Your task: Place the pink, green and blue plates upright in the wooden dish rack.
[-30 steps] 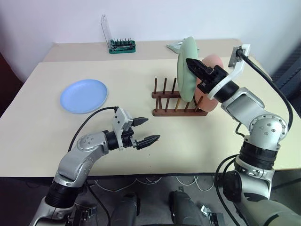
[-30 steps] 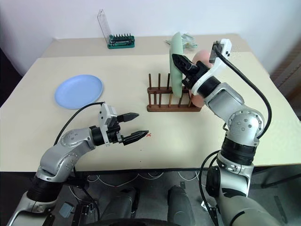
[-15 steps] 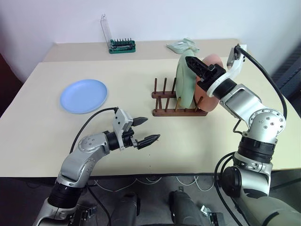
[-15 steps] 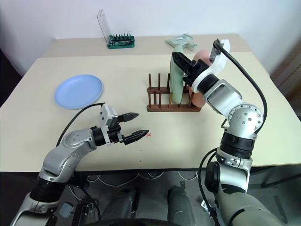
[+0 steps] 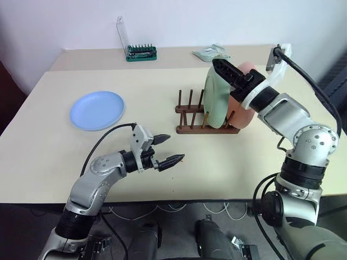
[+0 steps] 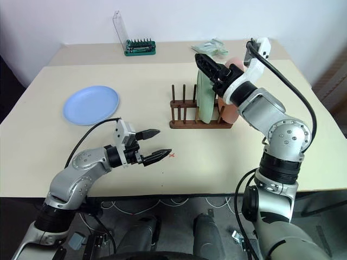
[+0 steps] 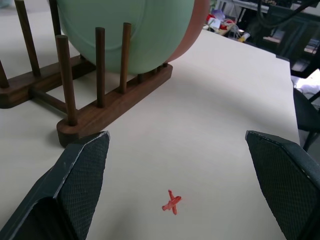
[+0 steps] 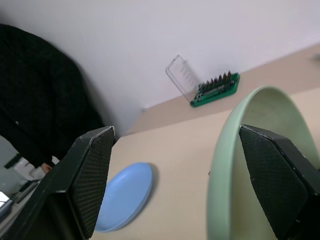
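The green plate (image 5: pixel 217 103) stands upright between the pegs of the wooden dish rack (image 5: pixel 191 129). The pink plate (image 5: pixel 242 115) stands close behind it in the same rack. My right gripper (image 5: pixel 220 66) hovers at the green plate's top edge, open; its rim (image 8: pixel 219 175) passes between the wide-apart fingers (image 8: pixel 92 170). The blue plate (image 5: pixel 96 110) lies flat at the table's left. My left gripper (image 5: pixel 174 148) is open and empty, low over the table in front of the rack (image 7: pixel 107 114).
A green tool holder (image 5: pixel 141 52) with a raised clear lid stands at the back of the table. A pale crumpled item (image 5: pixel 210 52) lies behind the rack. A small red cross (image 7: pixel 171 202) marks the table by my left gripper.
My right gripper has opened and let go of the green plate, which came down from a raised tilt to stand in the rack. The left arm has kept still.
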You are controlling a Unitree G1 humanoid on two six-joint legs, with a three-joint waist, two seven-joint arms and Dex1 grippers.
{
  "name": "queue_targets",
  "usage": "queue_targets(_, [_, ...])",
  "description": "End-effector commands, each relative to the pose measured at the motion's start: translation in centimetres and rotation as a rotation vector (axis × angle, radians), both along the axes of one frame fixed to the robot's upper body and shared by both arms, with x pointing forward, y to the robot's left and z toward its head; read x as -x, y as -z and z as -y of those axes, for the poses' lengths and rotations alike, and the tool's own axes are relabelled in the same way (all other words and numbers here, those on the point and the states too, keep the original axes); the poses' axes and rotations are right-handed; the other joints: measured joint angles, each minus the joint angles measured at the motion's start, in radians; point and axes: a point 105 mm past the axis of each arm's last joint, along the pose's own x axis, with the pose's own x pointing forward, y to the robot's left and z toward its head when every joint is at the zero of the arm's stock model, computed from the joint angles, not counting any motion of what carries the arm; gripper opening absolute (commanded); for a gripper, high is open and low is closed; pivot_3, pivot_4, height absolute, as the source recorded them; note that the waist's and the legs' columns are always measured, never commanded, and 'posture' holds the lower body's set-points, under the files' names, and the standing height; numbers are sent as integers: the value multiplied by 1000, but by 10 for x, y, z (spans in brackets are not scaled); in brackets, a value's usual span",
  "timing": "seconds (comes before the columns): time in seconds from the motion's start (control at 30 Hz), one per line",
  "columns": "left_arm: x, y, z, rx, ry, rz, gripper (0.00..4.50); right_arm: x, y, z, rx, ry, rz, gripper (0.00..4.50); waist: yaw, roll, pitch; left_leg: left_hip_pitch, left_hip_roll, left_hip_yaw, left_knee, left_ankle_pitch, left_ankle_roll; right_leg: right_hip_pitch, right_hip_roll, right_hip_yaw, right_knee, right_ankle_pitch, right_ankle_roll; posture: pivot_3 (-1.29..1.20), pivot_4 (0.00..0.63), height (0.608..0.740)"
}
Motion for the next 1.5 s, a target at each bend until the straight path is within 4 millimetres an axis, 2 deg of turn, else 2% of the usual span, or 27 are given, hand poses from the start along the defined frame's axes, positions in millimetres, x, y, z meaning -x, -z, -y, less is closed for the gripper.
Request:
queue_targets(0.03, [-2,-20,0,23,-6,62,4500,11,-18,0,63,16,95,4030,0,0,0,0,0,0,0,0,0,0,0,0,0,0,0,0,150,740])
queue_targets(0.23, [-5,-22,0,21,-12,74,4500,10,-14,-1,105,26,89,4030,-1,0,0,0,0,0,0,0,0,0,0,0,0,0,0,0,150,740])
queue_targets(0.3, [-7,-21,-4,31,-33,78,4500,14,-20,-4,142,19,142,4030,0,0,0,0,0,0,0,0,0,0,0,0,0,0,0,0,150,740])
queue_targets(0.4, [-14,-26,-17,89,-97,93,4500,24,-36,-11,280,21,299,4030,1,0,0,0,0,0,0,0,0,0,0,0,-1,0,0,0,150,740])
queue_targets(0.47, [-21,-34,-31,153,-161,102,4500,27,-40,-16,424,31,385,4030,1,0,0,0,0,0,0,0,0,0,0,0,-1,0,0,0,150,740])
queue_targets(0.5, [-30,-42,-45,183,-240,130,4500,30,-39,-22,524,24,443,4030,-1,0,0,0,0,0,0,0,0,0,0,0,-1,0,0,0,150,740])
queue_targets(0.57, [-65,-51,-100,226,-579,153,4500,33,-30,-41,775,-3,570,4030,0,0,0,0,0,0,0,0,0,0,0,0,-1,0,1,0,150,740])
queue_targets(0.63, [-86,-55,-147,229,-859,163,4500,32,-19,-55,931,-32,654,4030,-5,-1,0,0,1,0,0,0,0,-1,2,-1,-1,-1,1,0,150,740])
queue_targets(0.73, [-97,-60,-189,227,-1118,174,4500,29,-5,-66,1062,-66,736,4030,-3,-1,0,0,1,0,0,0,0,0,1,-1,-1,-1,2,0,150,740])
queue_targets(0.8, [-99,-49,-248,134,-1436,80,4500,27,0,-78,1081,-94,788,4030,1,-3,1,0,0,0,1,0,0,0,0,-1,-1,-1,2,0,150,740])
queue_targets(0.83, [-97,-45,-266,118,-1528,36,4500,26,1,-82,1084,-104,807,4030,0,-5,2,0,-1,0,1,0,0,0,-1,-1,-1,-1,2,0,150,740])
queue_targets(0.87, [-98,-41,-273,78,-1550,9,4500,26,1,-86,1073,-117,820,4030,-2,-7,2,-1,-1,0,1,0,-1,-1,0,-1,-1,-1,2,0,150,740])
queue_targets(0.93, [-105,-30,-268,-2,-1496,-68,4500,29,0,-92,1050,-139,835,4030,0,-7,2,-1,-1,0,0,0,-1,-1,0,-1,-1,0,2,0,150,740])
queue_targets(1.07, [-110,-16,-265,30,-1455,-210,4500,29,3,-95,1042,-152,841,4030,13,-9,2,-2,-2,-3,1,0,-1,0,-1,-2,-1,-1,2,0,150,740])
queue_targets(1.13, [-110,-7,-271,21,-1486,-281,4500,30,6,-94,1050,-154,836,4030,7,-11,2,-2,-2,-3,1,0,-1,0,-1,-2,-1,-1,2,0,150,740])
queue_targets(1.23, [-114,1,-267,49,-1460,-360,4500,30,9,-94,1057,-157,831,4030,1,-11,2,-2,-2,-3,1,1,-2,-1,-1,-2,0,0,2,0,150,740])
queue_targets(1.33, [-120,1,-265,86,-1452,-375,3735,31,13,-92,1071,-153,820,4099,-2,-11,2,-1,-1,-3,0,1,-2,-2,0,-2,1,0,2,0,150,740])
queue_targets(1.5, [-123,-4,-268,137,-1487,-356,1270,30,18,-90,1087,-140,806,4099,-3,-11,2,-1,-1,-2,0,1,-2,-2,0,-2,1,0,2,0,150,740])
